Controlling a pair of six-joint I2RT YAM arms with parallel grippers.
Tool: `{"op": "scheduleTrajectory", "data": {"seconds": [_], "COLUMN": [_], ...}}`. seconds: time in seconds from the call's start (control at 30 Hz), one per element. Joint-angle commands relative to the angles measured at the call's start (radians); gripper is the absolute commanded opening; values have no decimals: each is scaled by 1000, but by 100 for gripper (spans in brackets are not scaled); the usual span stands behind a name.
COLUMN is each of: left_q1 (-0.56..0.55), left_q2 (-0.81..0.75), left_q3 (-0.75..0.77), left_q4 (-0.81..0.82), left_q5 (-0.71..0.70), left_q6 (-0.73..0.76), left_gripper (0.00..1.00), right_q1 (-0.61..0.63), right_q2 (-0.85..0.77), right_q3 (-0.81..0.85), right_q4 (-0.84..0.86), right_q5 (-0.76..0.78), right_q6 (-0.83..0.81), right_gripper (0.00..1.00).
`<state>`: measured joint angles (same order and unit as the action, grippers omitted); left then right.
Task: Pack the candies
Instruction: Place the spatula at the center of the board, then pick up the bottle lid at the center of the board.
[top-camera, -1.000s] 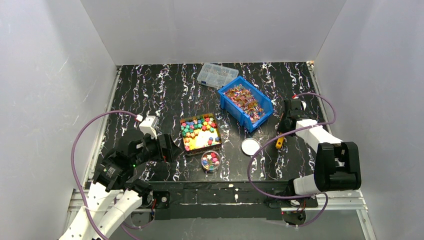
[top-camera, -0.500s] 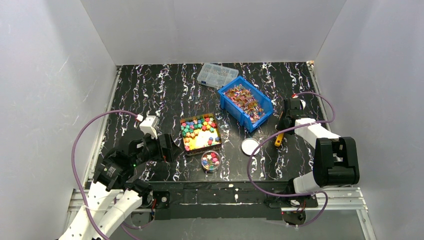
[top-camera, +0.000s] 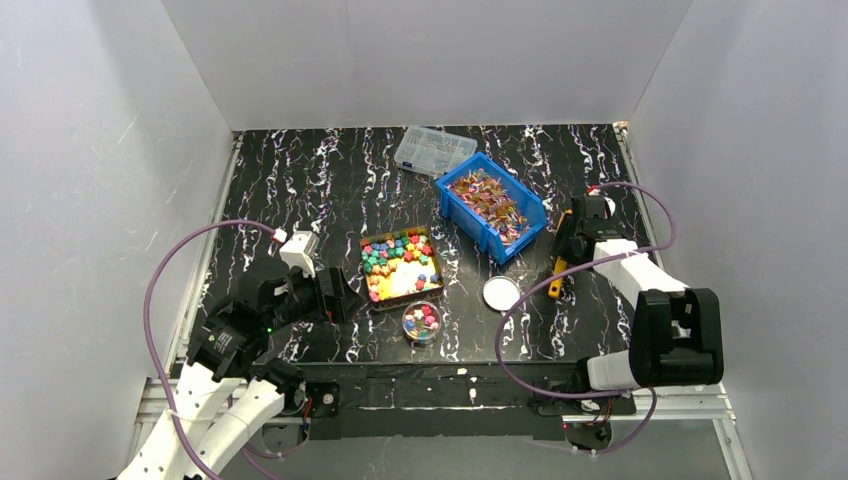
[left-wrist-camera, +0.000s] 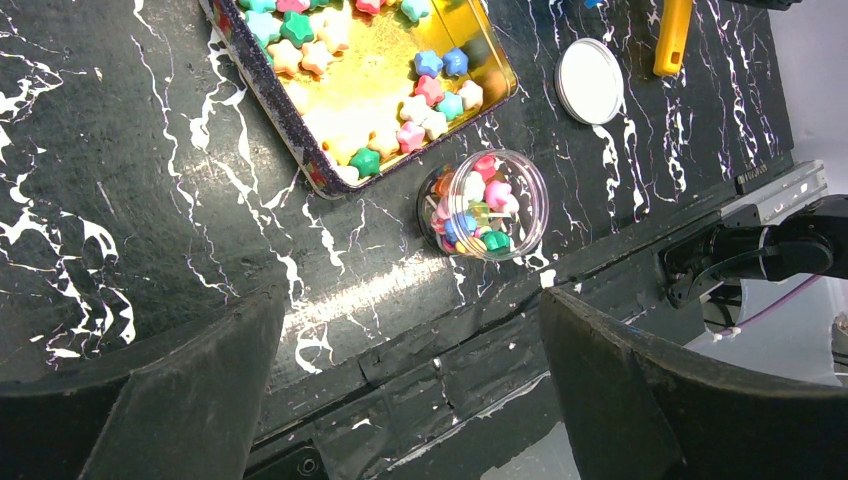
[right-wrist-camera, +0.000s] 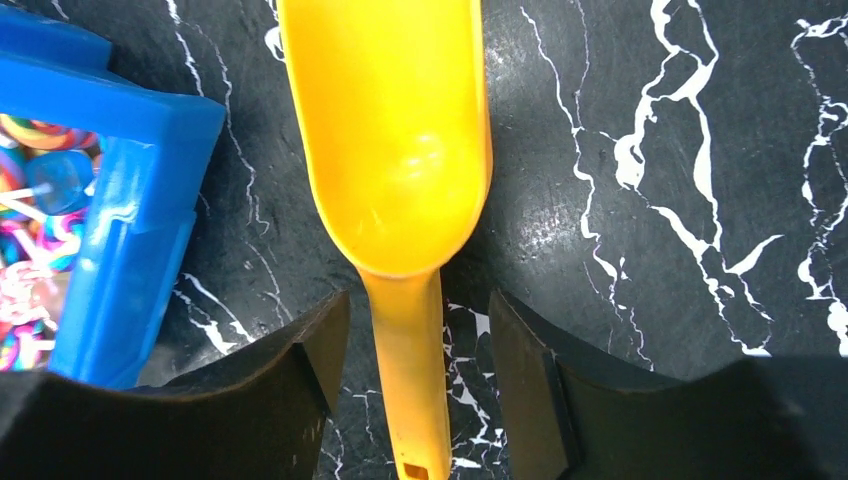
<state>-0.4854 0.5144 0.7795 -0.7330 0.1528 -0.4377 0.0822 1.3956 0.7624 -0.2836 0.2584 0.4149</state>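
Shows the right gripper (right-wrist-camera: 410, 400) with jaws apart on either side of the handle of a yellow scoop (right-wrist-camera: 395, 150), a gap on each side, so clamped on nothing. Places the scoop, empty, flat on the worktop (top-camera: 300, 170) toward its right edge, just beside a blue bin (top-camera: 478, 233) full of small lollipops (top-camera: 487, 197). Shows the left gripper (left-wrist-camera: 410, 400) with jaws wide apart and empty, hovering near the front-left corner. Finds star-shaped candies (top-camera: 385, 258) in a gold tin (left-wrist-camera: 262, 100) near the front middle, with a small clear jar (left-wrist-camera: 485, 205) just beside it, part filled, and its white lid (left-wrist-camera: 590, 80) lying off to the right. Suggests packing started but far from finished: jar uncapped, most sweets unmoved.
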Motion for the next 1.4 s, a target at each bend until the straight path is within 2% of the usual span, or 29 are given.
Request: {"op": "scheduleTrajectory", "data": {"seconds": [0.0,0.3,0.47,0.9,1.37], "left_q1": [7,7,7,7,7], "left_q2": [-2,-1,1,-4,-4], "left_q3": [2,4,4,2,3], "left_q4": [4,1,0,0,0], "left_q5": [-4,-11,-15,-12,-8], "left_q6": [8,7,5,4,4], "left_gripper": [98,98,98,98,100], "right_q1": [-5,0,52,381,692], "right_q2": [-75,-211,-256,-303,-153], "right_q3": [62,99,124,164,119], "right_q4": [-55,-125,-193,-299,-297], "right_q5": [-13,-110,-143,-82,72], "right_q6": [-14,-15,-35,51,122], "right_gripper": [64,68,68,67,62]}}
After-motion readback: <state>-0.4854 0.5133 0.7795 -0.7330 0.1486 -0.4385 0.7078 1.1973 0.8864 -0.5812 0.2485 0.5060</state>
